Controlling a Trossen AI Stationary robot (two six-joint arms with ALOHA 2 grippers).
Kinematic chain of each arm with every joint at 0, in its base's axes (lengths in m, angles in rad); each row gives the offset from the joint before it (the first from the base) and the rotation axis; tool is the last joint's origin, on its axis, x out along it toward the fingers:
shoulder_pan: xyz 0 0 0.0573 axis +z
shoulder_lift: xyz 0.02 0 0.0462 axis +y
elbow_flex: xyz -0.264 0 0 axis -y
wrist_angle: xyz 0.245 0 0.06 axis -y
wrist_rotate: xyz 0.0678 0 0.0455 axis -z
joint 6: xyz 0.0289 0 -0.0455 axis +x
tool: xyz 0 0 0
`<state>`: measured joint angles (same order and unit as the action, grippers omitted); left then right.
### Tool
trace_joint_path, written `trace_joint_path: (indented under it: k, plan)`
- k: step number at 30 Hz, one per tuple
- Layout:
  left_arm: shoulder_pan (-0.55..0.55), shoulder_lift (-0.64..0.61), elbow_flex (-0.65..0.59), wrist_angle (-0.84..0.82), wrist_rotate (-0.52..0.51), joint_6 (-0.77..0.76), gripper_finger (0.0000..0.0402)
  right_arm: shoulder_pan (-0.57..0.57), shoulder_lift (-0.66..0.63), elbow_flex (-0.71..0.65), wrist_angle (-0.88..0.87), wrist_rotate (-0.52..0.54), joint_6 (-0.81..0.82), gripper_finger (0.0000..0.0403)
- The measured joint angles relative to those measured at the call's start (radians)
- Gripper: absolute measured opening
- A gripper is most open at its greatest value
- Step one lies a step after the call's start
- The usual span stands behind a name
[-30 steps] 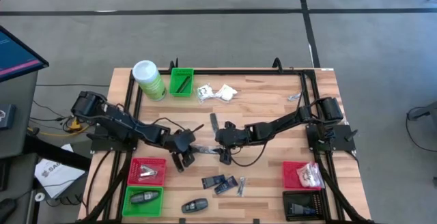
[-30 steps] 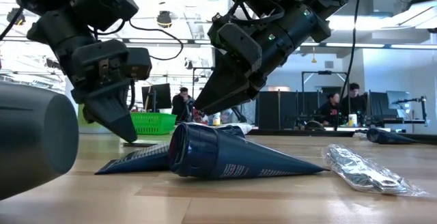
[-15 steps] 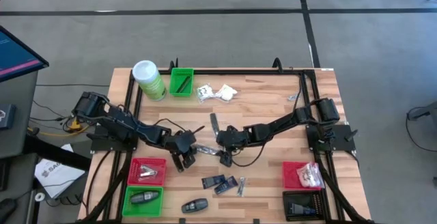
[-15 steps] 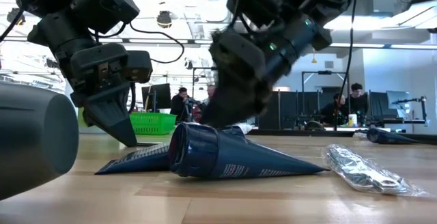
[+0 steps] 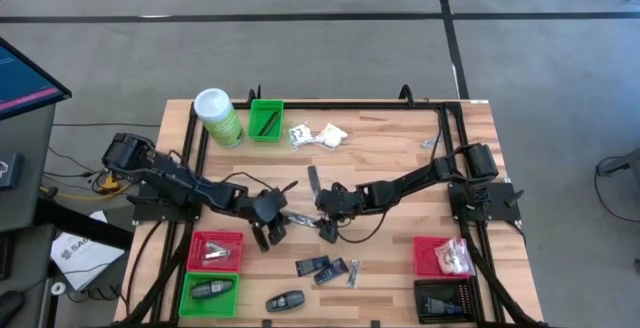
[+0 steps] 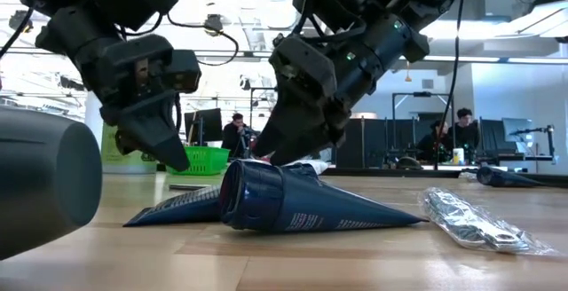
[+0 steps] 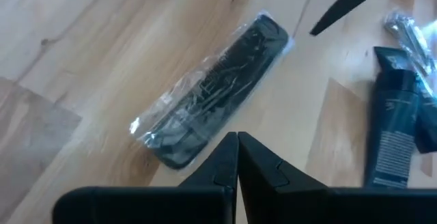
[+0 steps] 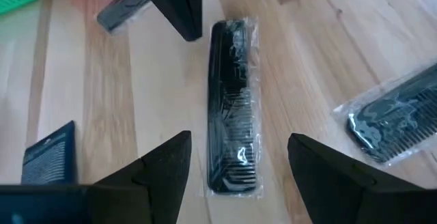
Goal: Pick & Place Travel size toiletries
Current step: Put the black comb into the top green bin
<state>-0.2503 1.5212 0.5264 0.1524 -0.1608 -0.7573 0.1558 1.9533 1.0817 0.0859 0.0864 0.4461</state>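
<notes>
Right gripper (image 8: 235,159), fingers apart, straddles the wrapped black comb (image 8: 233,104) lying mid-table; lower squarely and close across its narrow width, keeping clear of the left gripper (image 7: 237,157), pinched together empty just beside.

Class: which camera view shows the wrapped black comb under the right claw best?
The right wrist view: the comb lies whole between the open right claw fingers. The high view shows a sliver; the left wrist view shows it slanted.
</notes>
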Motion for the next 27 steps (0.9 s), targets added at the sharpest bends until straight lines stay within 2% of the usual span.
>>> trace_joint_path:
  k: [8, 19, 27]
  plan:
    - [0.024, 0.058, 0.002, 0.005, 0.03, -0.003, 0.0001, -0.001, 0.0, 0.0, 0.003, -0.001, 0.0, 0.0235]
    - [0.024, 0.065, 0.002, 0.003, 0.035, -0.005, 0.0001, -0.005, 0.0, 0.0, -0.003, -0.004, 0.001, 0.0235]
    - [0.022, 0.06, 0.002, 0.004, 0.037, -0.003, 0.0001, -0.038, 0.055, 0.002, 0.001, -0.066, 0.162, 0.0235]
